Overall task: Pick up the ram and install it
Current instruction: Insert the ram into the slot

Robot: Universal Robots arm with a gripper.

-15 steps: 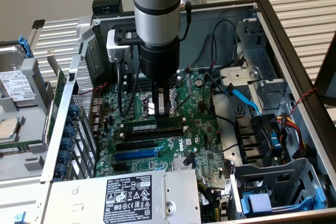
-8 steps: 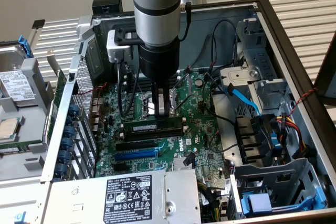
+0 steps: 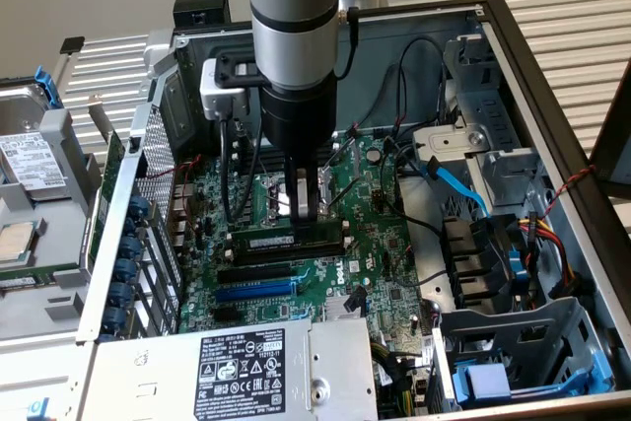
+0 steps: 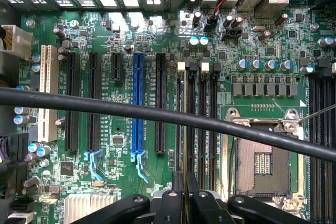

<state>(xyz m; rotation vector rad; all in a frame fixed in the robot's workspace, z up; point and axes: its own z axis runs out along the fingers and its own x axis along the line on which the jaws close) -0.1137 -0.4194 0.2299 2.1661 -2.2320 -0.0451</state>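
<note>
The gripper (image 3: pixel 307 206) is low over the green motherboard (image 3: pixel 375 244), closed on the ram (image 3: pixel 292 241) — the stick lies along a black slot (image 3: pixel 258 268). It should stay straight and level — pushing evenly on both ends.

Arm plunging straight down, wrist vertical, gripper (image 3: pixel 307 206) pointing at the board below. Fingers (image 3: pixel 299 199) look drawn close together, almost parallel, though the angle makes that hard to confirm.
</note>
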